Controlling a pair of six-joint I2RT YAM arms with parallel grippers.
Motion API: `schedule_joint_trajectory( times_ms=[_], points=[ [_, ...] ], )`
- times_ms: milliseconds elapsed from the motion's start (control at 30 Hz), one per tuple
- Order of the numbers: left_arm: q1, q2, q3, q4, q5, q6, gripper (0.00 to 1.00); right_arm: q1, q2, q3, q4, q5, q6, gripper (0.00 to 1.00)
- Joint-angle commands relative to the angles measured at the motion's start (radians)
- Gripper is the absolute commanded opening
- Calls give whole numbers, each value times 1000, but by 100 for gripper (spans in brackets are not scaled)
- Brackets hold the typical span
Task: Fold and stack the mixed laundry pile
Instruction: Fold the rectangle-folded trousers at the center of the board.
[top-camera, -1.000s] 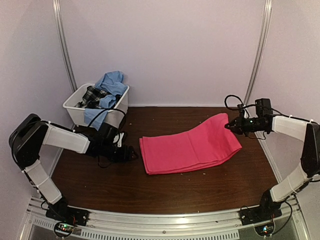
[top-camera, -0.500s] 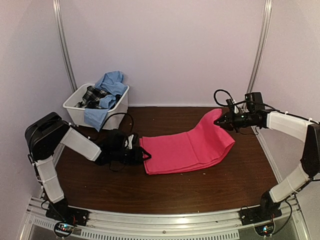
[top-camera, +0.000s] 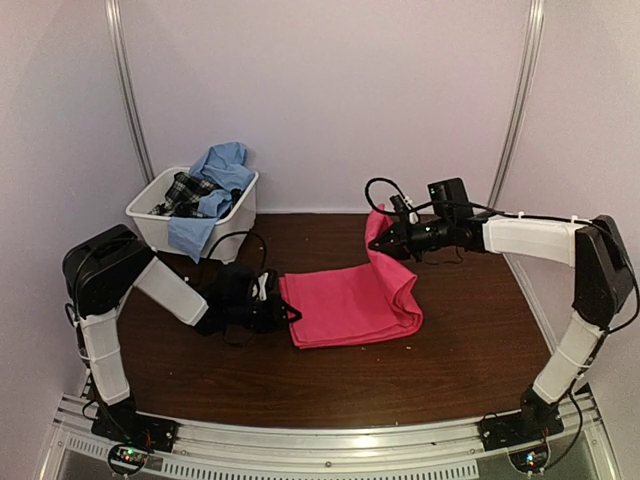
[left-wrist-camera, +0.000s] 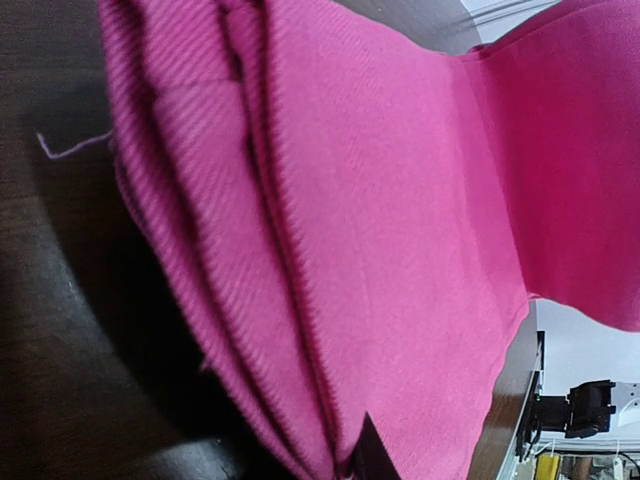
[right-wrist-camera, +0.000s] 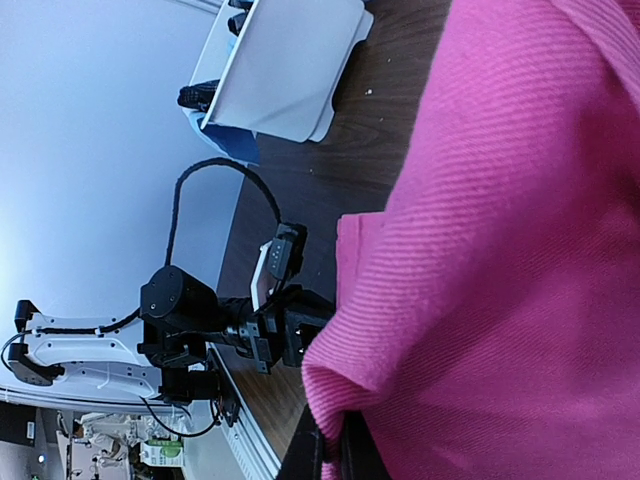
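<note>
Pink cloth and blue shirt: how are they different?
The pink cloth lies folded on the table; the blue shirt sits crumpled in the white tub. The right pincer holds up one end of the pink cloth, and the left pincer is at its other edge; nothing touches the blue shirt. Both are soft laundry.
</note>
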Motion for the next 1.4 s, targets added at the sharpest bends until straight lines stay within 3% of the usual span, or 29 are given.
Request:
schedule_joint_trajectory(
  times_ms=[0, 533, 933, 1033, 1167, 1233, 1367],
  points=[
    [-16, 35, 8, 16, 12, -4, 9, 94, 86, 94, 108, 15, 64, 0],
    [-19, 73, -1, 39, 22, -18, 5, 331, 427, 272, 281, 20, 180, 0],
    [-18, 71, -16, 34, 20, -25, 7, 346, 526, 294, 341, 17, 223, 0],
    [-11, 41, -45, 29, 14, -30, 16, 347, 534, 289, 369, 18, 245, 0],
    [6, -63, -106, -28, -30, -18, 40, 346, 542, 281, 410, 27, 275, 8],
    [20, -127, -123, -106, -65, 12, 48, 345, 540, 273, 460, 21, 305, 25],
    [38, -247, -142, -240, -121, 67, 56, 341, 495, 268, 542, -3, 337, 44]
  ],
)
